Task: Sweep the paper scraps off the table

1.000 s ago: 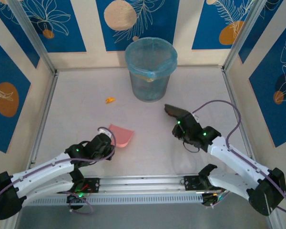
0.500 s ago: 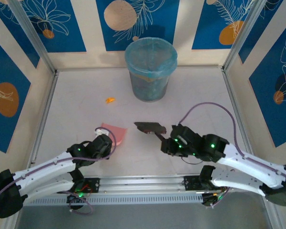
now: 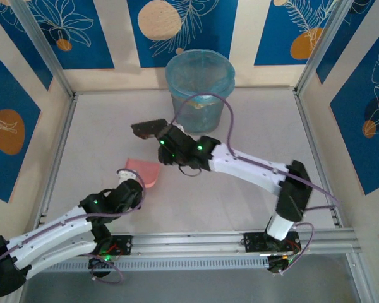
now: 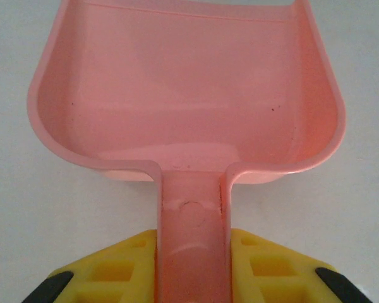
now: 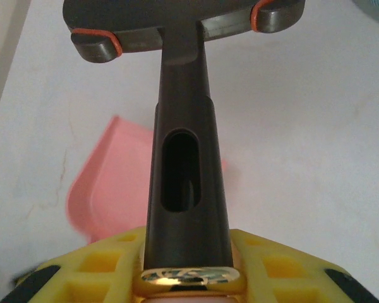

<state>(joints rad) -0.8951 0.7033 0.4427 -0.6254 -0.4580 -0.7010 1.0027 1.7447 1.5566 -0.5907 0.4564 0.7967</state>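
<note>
Right gripper (image 5: 186, 262), far out over the table (image 3: 95, 132), is clamped on the brush (image 5: 182, 126) handle. Off to its right stands the bin (image 3: 199, 88), presumably for emptying. Nearer than it lies the dustpan (image 4: 183, 95), bare inside. Its handle is pinched in the left gripper (image 4: 191, 268) and its mouth faces the brush, likely to catch. The brush head sits ahead of the fingers, raised clear of the table. Whether paper scraps lie under it I cannot tell.

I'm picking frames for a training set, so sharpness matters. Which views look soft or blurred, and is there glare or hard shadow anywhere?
Top external: even light, only faint soft shadows on the table, slightly soft overall. Left wrist: the dustpan is sharp, with a mild sheen on its floor, no hard glare. Right wrist: the brush is crisp, while the dustpan behind it looks blurred.
</note>
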